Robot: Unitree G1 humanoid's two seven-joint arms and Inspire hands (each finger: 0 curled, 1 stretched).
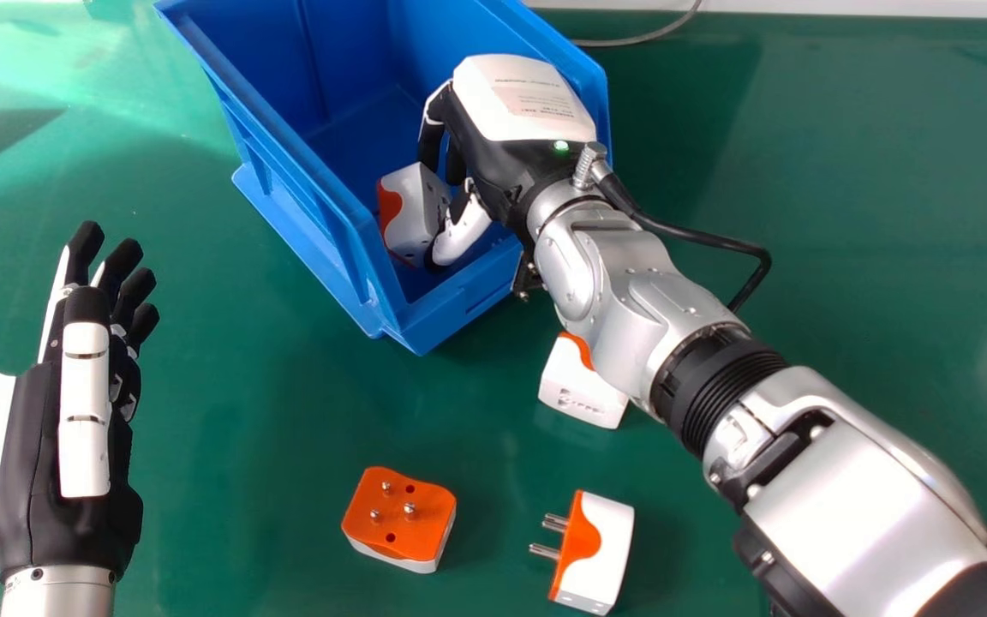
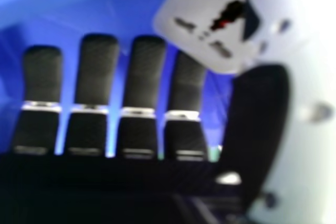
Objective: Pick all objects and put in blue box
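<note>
My right hand (image 1: 506,128) is inside the blue box (image 1: 288,158), with straight fingers side by side. Beside its thumb, near the box's front end, a white and orange plug adapter (image 1: 412,214) leans tilted. In the right hand view, that adapter (image 2: 202,22) is by the thumb, beyond the fingers (image 2: 97,72) of the right hand (image 2: 139,77). On the table lie an adapter with pins up (image 1: 403,514), one on its side (image 1: 601,553) and one partly behind my right forearm (image 1: 579,386). My left hand (image 1: 65,411) is held open at the left.
The green table (image 1: 271,411) extends around the box. A grey cable (image 1: 652,36) runs behind the box near the table's back edge. My right forearm crosses above the table from the lower right corner to the box.
</note>
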